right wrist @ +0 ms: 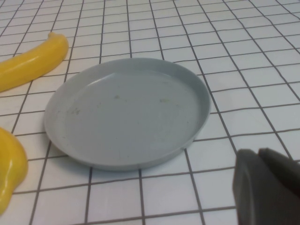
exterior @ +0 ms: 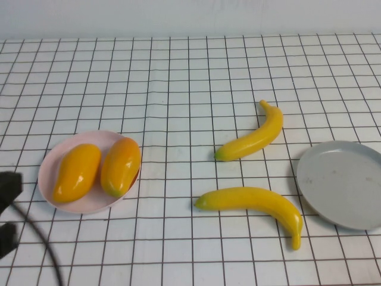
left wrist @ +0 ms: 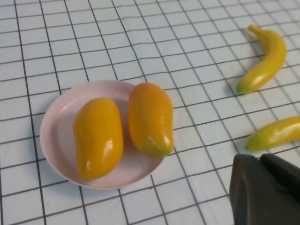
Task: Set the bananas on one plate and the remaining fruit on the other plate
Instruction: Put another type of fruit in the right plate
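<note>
Both mangoes (exterior: 76, 172) (exterior: 121, 166) are seen side by side on the pink plate (exterior: 49, 167) at worktop (exterior: 178, 89) left. Two bananas (exterior: 253, 139) (exterior: 256, 202) lie on the worktop, just left of the empty grey plate (exterior: 342, 182). Left pincer (left wrist: 262, 187) is closed, empty, near the pink plate. Right pincer (right wrist: 267, 187) is closed, empty, beside the grey plate.

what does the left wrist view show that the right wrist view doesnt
Only the left wrist view shows the pink plate holding both mangoes, with the shut left gripper empty, off the plate's rim.

Only the right wrist view shows the empty grey plate, with the shut right gripper beside it.

Both show the gridded tablecloth and parts of the two bananas lying on it, off either plate.
</note>
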